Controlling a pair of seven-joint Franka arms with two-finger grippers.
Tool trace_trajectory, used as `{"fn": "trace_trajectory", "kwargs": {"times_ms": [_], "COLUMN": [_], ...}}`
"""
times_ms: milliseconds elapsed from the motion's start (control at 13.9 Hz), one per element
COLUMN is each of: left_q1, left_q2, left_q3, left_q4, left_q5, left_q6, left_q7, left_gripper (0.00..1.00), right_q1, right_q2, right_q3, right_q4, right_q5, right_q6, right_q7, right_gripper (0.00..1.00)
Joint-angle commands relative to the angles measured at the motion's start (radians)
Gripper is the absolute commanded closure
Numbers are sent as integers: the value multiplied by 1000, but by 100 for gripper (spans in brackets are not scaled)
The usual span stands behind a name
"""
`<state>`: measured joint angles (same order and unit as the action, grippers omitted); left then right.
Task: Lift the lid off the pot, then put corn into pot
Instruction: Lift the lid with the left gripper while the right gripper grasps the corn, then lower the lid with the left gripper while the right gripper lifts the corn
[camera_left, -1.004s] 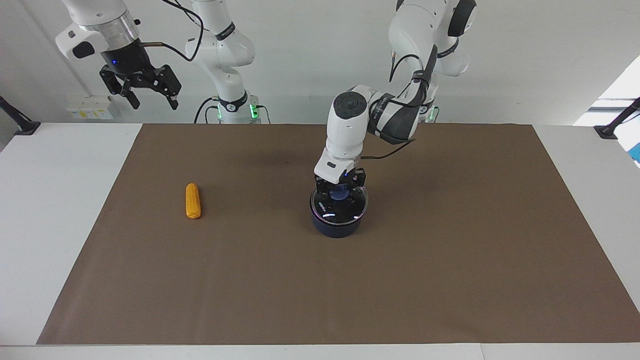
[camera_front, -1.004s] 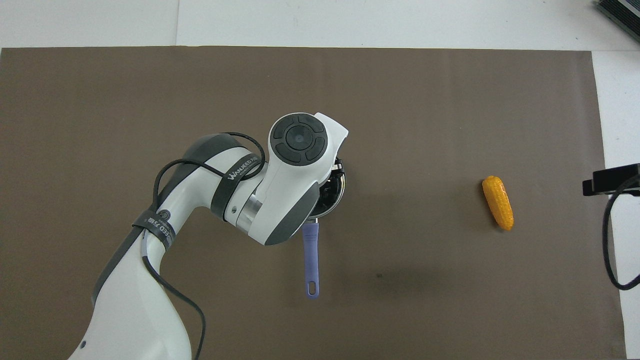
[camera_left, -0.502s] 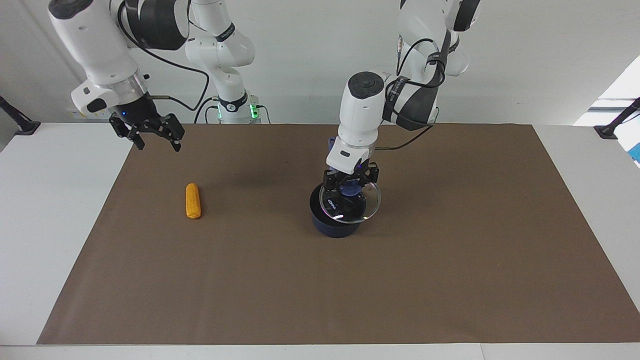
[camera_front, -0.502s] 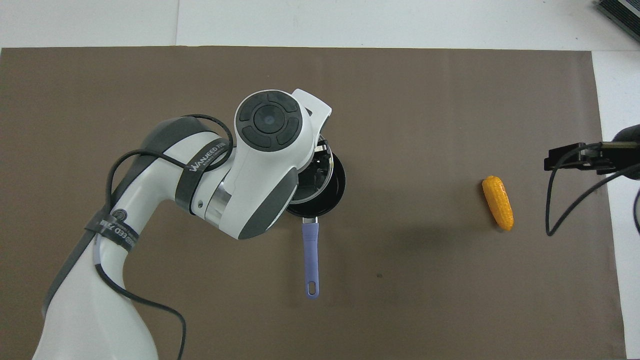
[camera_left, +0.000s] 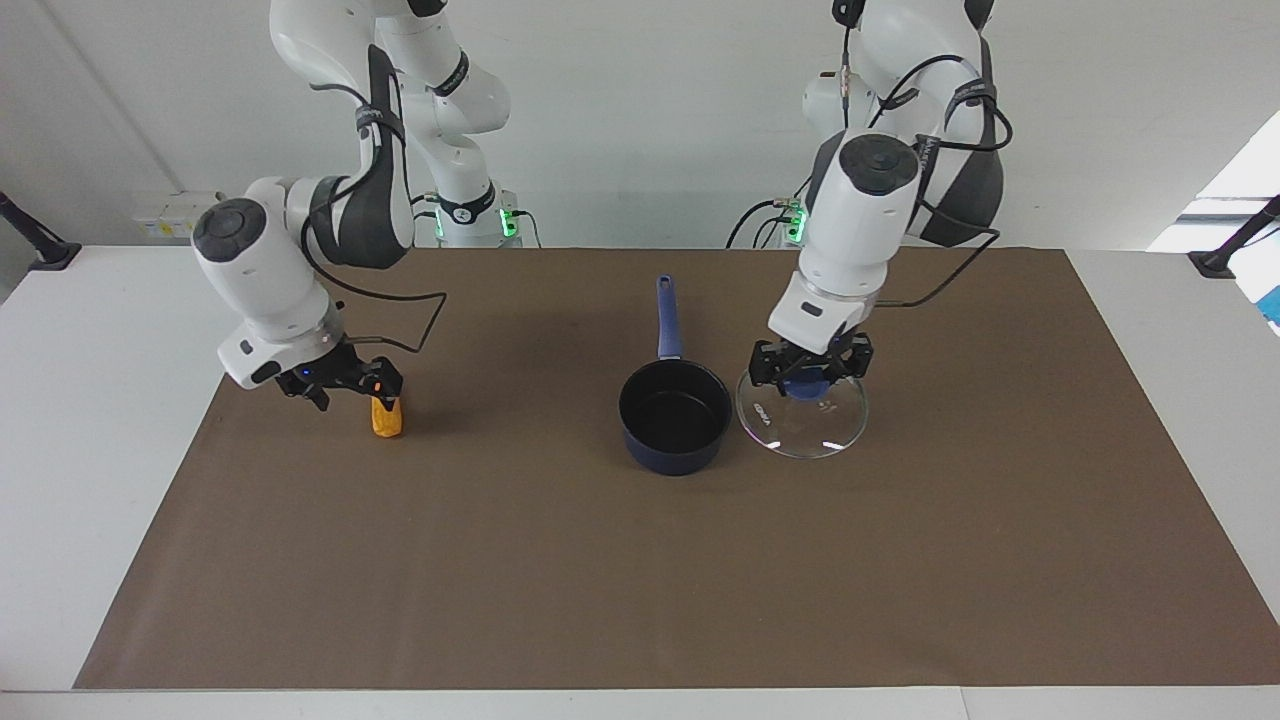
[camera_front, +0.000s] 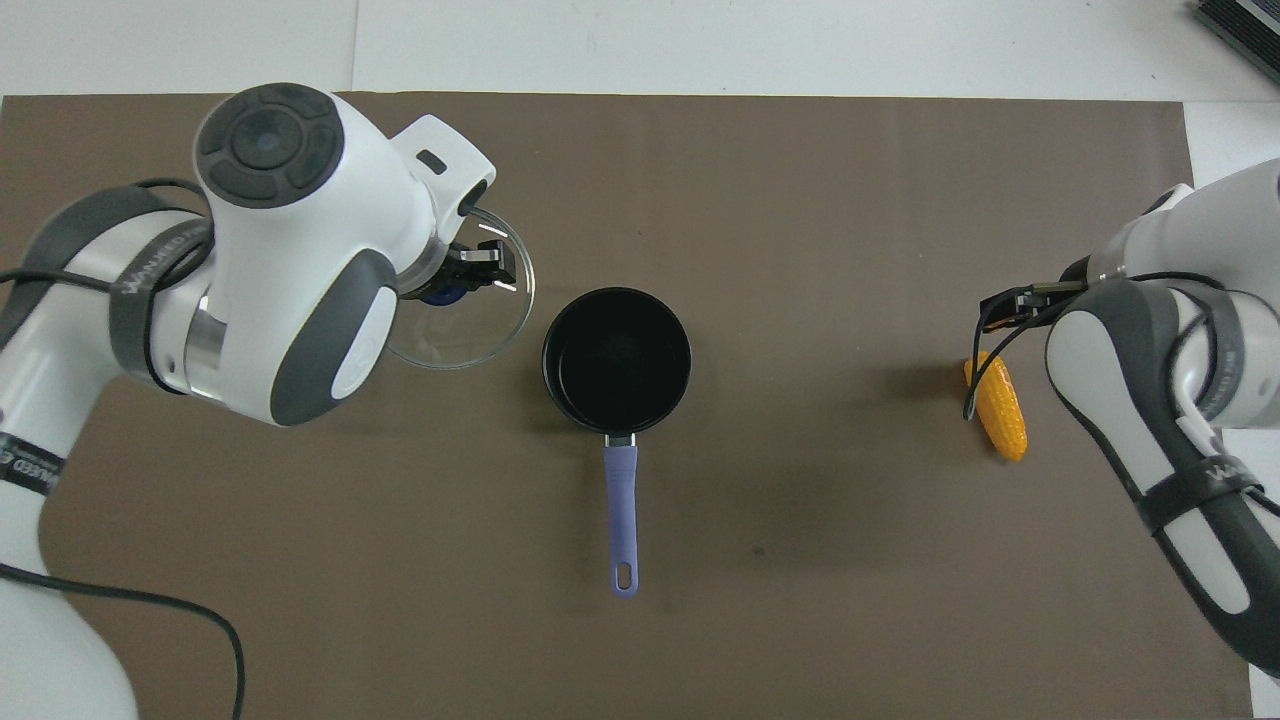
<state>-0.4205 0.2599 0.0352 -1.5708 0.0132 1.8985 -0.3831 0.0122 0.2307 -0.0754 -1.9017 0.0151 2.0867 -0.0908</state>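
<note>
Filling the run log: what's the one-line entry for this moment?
left gripper: holds lid by knob, beside pot | pot: uncovered | right gripper: at corn on mat, not lifted

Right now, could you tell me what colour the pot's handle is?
Blue; the handle shows best in the overhead view.

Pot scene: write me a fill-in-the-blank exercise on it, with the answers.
1. The left gripper holds the lid by its ____.
2. The pot is open and ____ inside.
3. The right gripper is down at the ____.
4. The lid is beside the pot, toward the ____ arm's end of the table.

Answers: knob; empty; corn; left
</note>
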Motion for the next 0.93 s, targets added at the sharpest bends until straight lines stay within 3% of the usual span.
{"fn": "trace_trajectory", "kwargs": {"times_ms": [0,215,646,717,861], "left_q1": [77,178,344,364,396], "left_q2": [-94,-132,-160,-166,-215], "left_q3": [-11,-11,-11,-11,-11], "left_q4": [-103,-150,-213,-231,-338], "left_q5": [11,2,-64,-67,-84], "left_q6": [-4,-1,17,24,118], "left_q7": [134,292,550,576,633], "left_gripper": [100,100,100,100,100], "right_q1": [3,-31,-26,-25,-25], "right_q2": [-30,15,25,33,36], "right_q3": [5,5,3,5,3], "right_q4": [-129,-145,-195,-201,-211], "right_q5": [-7,-7,-9,-9,-9], "right_q6": [105,121,190,190,185], "right_q7": [-96,-234,-271,-273,-276], "right_gripper": [0,0,0,5,51]}}
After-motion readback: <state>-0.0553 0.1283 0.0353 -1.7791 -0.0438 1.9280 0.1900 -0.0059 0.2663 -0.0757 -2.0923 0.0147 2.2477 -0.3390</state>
